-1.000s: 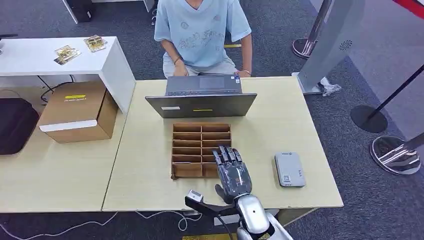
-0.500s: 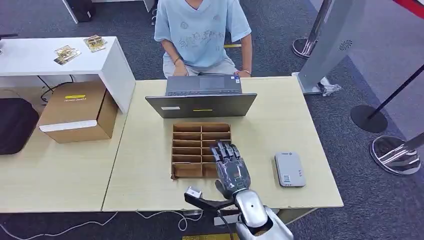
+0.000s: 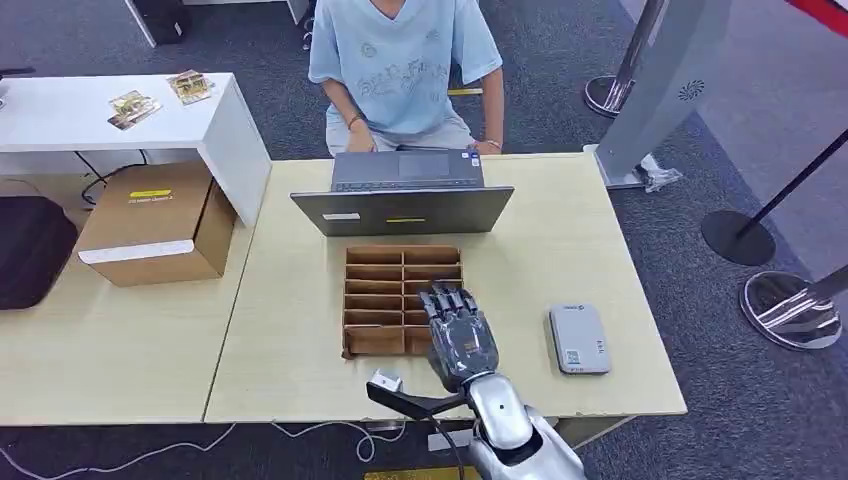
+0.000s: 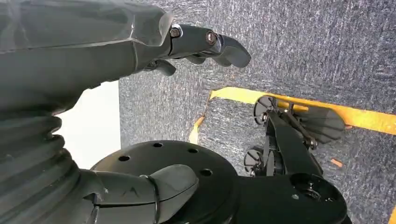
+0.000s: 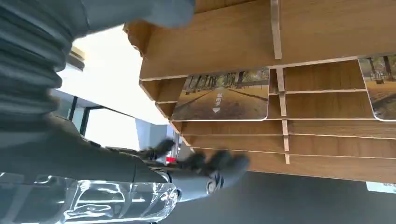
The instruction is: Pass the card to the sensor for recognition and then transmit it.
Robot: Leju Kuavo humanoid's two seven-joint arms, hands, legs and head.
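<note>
Item one: we record the right hand (image 3: 460, 335) held over the near right corner of the wooden compartment rack (image 3: 380, 290), fingers stretched forward and slightly apart, holding nothing. In the right wrist view its dark fingers (image 5: 219, 165) show blurred in front of the rack's slats.

Item two: a card (image 5: 224, 100) printed with a tree-lined path lies in one compartment of the rack, seen from the right wrist; a second card (image 5: 380, 93) of like print sits in the neighbouring compartment. We cannot tell which rows these are in the head view.

Item three: the grey sensor (image 3: 579, 339) lies flat on the table (image 3: 290, 350), to the right of the hand and apart from it.

Item four: the left hand (image 4: 116, 51) hangs over grey carpet, fingers open with nothing in them.

Item five: an open laptop (image 3: 403, 208) stands beyond the rack, with a seated person (image 3: 400, 60) behind it.
</note>
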